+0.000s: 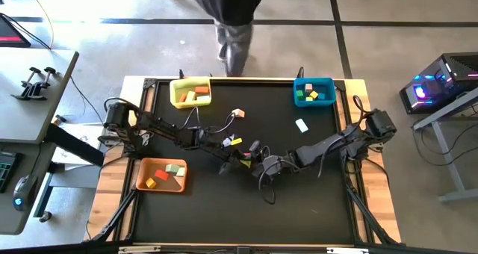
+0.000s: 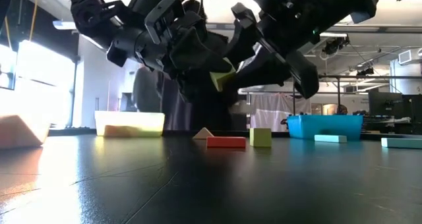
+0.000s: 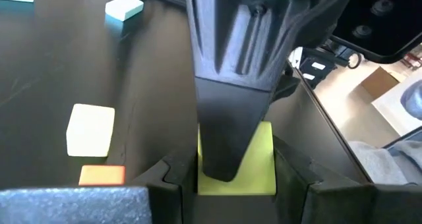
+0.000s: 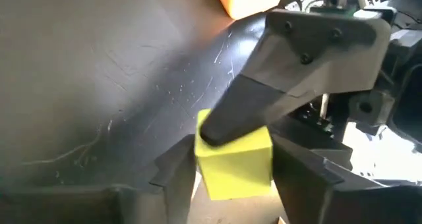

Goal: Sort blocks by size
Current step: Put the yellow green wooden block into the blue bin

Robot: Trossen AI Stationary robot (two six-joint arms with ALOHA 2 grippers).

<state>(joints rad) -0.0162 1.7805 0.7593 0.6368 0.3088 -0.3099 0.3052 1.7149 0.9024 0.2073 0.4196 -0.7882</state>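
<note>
A yellow cube point(image 2: 223, 81) hangs in the air above the middle of the table, between my two grippers. My left gripper point(image 1: 228, 143) comes from the table's left and my right gripper point(image 1: 249, 151) from its right; both are shut on the cube point(image 1: 236, 141). On the table below lie a tan wedge point(image 2: 203, 133), a red bar point(image 2: 226, 142) and a pale yellow-green cube point(image 2: 260, 137), each flat on its underside. A mint block point(image 1: 301, 125) and a tan block point(image 1: 238, 114) lie farther back. My left gripper pinches the yellow cube's two opposite side faces point(image 3: 267, 174) between its two fingers. It comes about level from the table's left. The cube is lifted clear of the table. A right-arm finger point(image 3: 231, 118) lies over the face turned to the camera. My right gripper pinches the same cube by its other pair of faces point(image 4: 234, 165) between its two fingers, coming from the table's right and slanting down. The cube is clear of the table. A left-arm finger point(image 4: 244, 115) lies across the cube's upper face.
A yellow bin point(image 1: 190, 92) at the far left, a blue bin point(image 1: 314, 91) at the far right and an orange bin point(image 1: 160, 175) at the near left each hold blocks. A person point(image 1: 231, 15) stands beyond the far edge. Cables trail by the right arm.
</note>
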